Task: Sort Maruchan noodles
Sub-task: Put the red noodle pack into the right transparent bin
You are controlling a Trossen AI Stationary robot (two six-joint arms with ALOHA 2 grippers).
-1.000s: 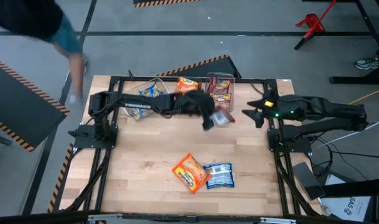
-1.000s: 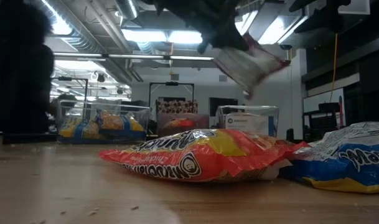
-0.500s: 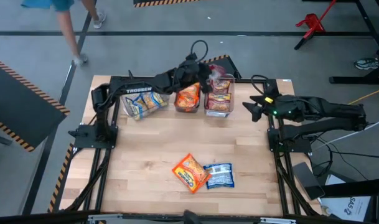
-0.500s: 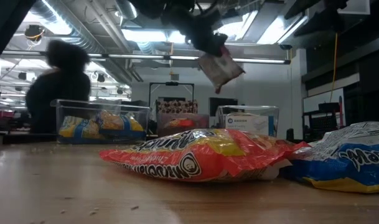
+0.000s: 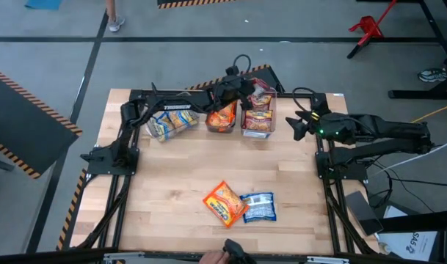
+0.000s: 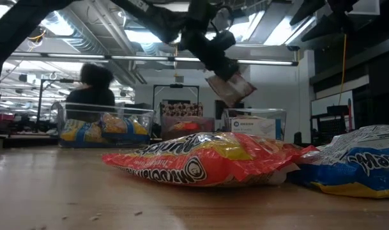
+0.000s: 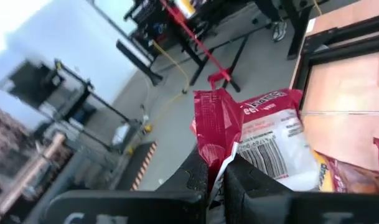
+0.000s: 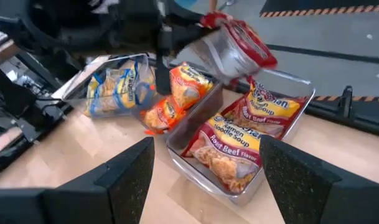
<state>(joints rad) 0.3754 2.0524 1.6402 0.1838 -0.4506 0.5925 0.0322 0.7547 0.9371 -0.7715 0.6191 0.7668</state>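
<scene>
My left gripper [image 5: 246, 85] is stretched along the far edge and shut on a red-and-silver noodle packet [image 6: 230, 88], held in the air over the right bin [image 5: 257, 117]. That clear bin holds red packets [image 8: 239, 140]. The middle bin holds orange ones [image 8: 180, 93] and the left bin blue-and-yellow ones [image 8: 114, 87]. An orange packet [image 5: 223, 202] and a blue packet [image 5: 258, 207] lie flat, touching, near the table's near edge. My right gripper [image 5: 296, 126] is open and waits by the right edge, facing the bins. My left gripper pinches the red-and-silver packet between its two fingers [image 7: 198, 177] at its red crimped end [image 7: 213, 152]. The fingers slant downward from the table's left. The packet is lifted clear, hangs tilted below and beyond the fingertips, and its barcode face [image 7: 270, 155] shows.
The three clear bins stand side by side along the far edge [image 5: 208, 110]. Bare wood lies between the bins and the two loose packets. A dark frame rail [image 5: 128, 183] runs along each side. A person [image 6: 92, 89] moves in the room behind.
My left gripper, still shut on the red-and-silver packet, has swung from above the table's middle toward the far edge and now holds it over the right bin. The packet has tilted as it travelled. A person has walked past behind the table.
</scene>
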